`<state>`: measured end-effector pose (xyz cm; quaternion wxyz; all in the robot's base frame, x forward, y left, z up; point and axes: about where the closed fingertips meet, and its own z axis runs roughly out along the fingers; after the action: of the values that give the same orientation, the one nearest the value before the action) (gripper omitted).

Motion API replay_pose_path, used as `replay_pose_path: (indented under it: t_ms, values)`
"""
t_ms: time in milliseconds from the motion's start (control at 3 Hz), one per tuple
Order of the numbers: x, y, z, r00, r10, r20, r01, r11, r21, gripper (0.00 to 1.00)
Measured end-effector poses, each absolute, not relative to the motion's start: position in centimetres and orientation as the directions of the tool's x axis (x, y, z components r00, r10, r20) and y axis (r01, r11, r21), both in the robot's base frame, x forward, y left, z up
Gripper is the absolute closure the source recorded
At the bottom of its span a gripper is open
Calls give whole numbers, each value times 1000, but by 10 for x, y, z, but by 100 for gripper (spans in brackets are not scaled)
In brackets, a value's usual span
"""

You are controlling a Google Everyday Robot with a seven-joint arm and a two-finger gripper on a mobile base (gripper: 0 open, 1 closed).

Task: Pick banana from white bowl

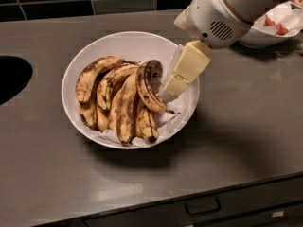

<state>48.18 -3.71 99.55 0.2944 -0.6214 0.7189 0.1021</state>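
Observation:
The white bowl (128, 44) sits on the grey counter and holds several overripe bananas on crumpled white paper. The banana (143, 90) is the strongly arched one on the right of the pile, with its dark brown thick end up and its thin dark tip pointing to the bowl's right rim. My gripper (169, 86) reaches down from the upper right to above the bowl, just right of that banana's thick end. I cannot tell whether it touches the banana.
A smaller white bowl with red bits (279, 25) stands at the back right behind my arm. A dark round opening (12, 77) is cut into the counter at the left. A drawer handle (201, 206) runs below the counter's front edge.

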Motion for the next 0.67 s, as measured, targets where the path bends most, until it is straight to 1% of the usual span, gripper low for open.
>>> replay_pose_path:
  t_ms: [667]
  values:
    - [486, -15, 972, -89, -813, -575, -971, 199, -131, 0]
